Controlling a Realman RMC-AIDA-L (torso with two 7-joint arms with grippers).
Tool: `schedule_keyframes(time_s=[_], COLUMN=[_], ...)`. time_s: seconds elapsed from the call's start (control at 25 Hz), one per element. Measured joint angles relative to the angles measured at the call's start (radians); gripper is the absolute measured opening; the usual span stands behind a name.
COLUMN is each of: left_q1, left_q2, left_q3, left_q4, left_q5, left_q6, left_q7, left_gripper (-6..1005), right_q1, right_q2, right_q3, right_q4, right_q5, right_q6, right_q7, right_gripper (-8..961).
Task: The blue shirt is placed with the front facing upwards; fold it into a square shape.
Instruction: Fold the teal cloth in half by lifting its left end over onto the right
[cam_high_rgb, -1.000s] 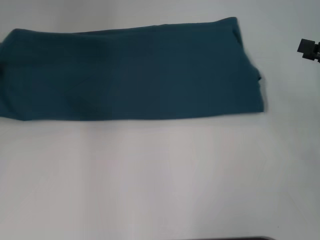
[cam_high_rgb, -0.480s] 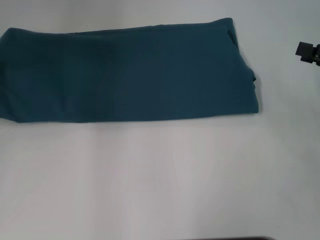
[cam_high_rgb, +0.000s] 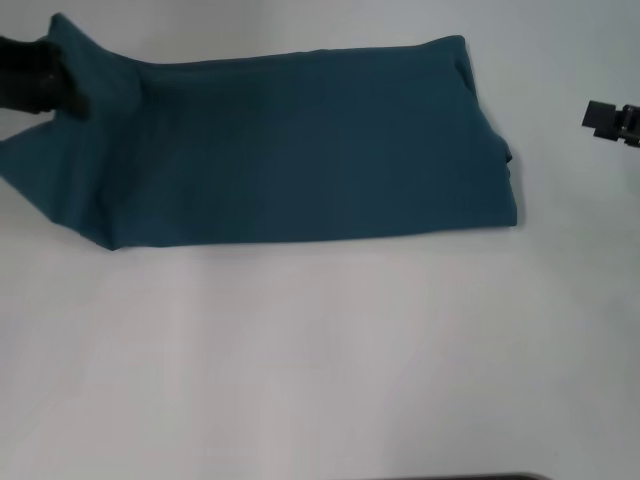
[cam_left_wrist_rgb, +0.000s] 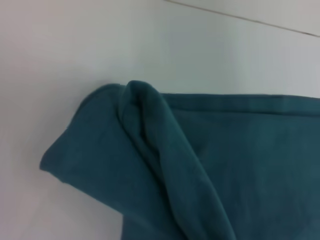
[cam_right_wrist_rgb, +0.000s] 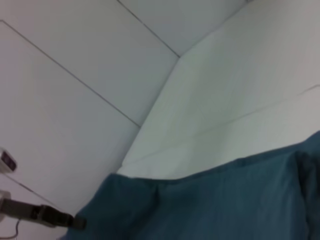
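The blue shirt (cam_high_rgb: 300, 150) lies on the white table as a long band folded lengthwise, with no lettering showing. My left gripper (cam_high_rgb: 40, 85) is at the shirt's far left end, shut on the cloth. That end is raised off the table and drawn inward, so the lower left edge slants. The left wrist view shows the pinched end as a bunched ridge of the blue shirt (cam_left_wrist_rgb: 165, 150) over the table. My right gripper (cam_high_rgb: 610, 118) hovers at the right edge of the head view, apart from the shirt's right end. The right wrist view looks along the blue shirt (cam_right_wrist_rgb: 210, 205).
The white table (cam_high_rgb: 320, 360) stretches bare in front of the shirt. A dark strip (cam_high_rgb: 460, 477) shows at the table's near edge. In the right wrist view, pale wall panels (cam_right_wrist_rgb: 75, 75) stand beyond the table's far edge.
My left gripper has come into view at the shirt's left end, still holding it. That end has lifted and shifted right. The right gripper drifted slightly left.
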Motion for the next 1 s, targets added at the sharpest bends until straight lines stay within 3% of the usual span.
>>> schedule_keyframes(time_s=[0.32,0.8,1.0], left_q1=[-0.053,-0.065,-0.036], left_q2=[-0.035,-0.039,-0.02], left_q3=[-0.003,0.0,-0.004], left_q4=[0.01,0.016,0.007], left_q5=[-0.005,-0.031,-0.023], left_q6=[0.017,0.014,0.019], left_q7=[-0.003,-0.008,-0.011], left_gripper=[48,48,49], right_q1=[0.006,0.004,0.005], right_q2=[-0.004,-0.003,0.001], right_q3=[0.001,0.0,-0.001], right_q4=[0.002,0.001,0.001], right_q5=[-0.054,-0.06,-0.064], right_q6=[0.003,0.003,0.003], right_q7=[0.002,0.003,0.004], right_gripper=[897,897,897])
